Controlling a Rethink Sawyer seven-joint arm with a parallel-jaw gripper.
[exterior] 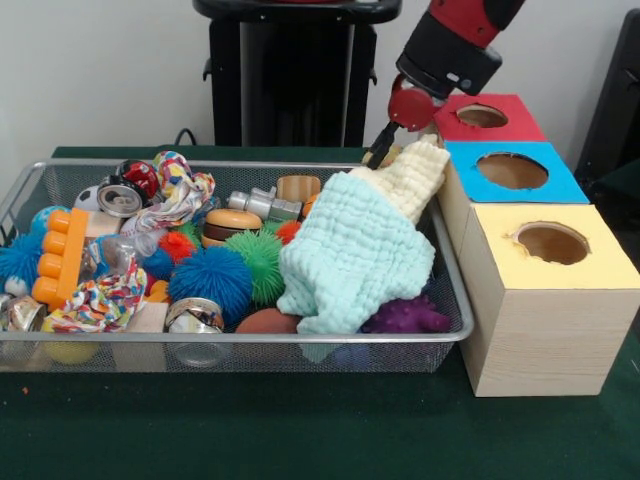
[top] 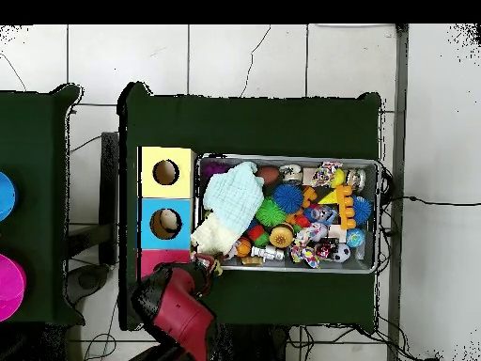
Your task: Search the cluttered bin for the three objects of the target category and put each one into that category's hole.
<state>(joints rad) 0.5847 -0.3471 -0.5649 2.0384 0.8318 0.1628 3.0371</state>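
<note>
— Black jaws (exterior: pixel 383 150): gripping something?
— No, open beside the cream cloth's (exterior: pixel 412 172) far corner at the bin's (exterior: pixel 452 300) box-side end.
— And the bin?
— On the green surface (exterior: pixel 300 420), touching the yellow box (exterior: pixel 545 310).

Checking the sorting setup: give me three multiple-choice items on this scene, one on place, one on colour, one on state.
1. Where is the gripper?
A. over the bin's box-side far corner
B. over the yellow box
C. off the table

2. What colour is the middle box's top?
A. red
B. blue
C. yellow

3. How does the pale blue cloth lie?
A. folded beside the bin
B. inside a box
C. draped over toys in the bin

Answers: 1 A, it hangs by the cream cloth at that corner. 2 B, blue sits between red and yellow. 3 C, it covers toys at the bin's box end.
</note>
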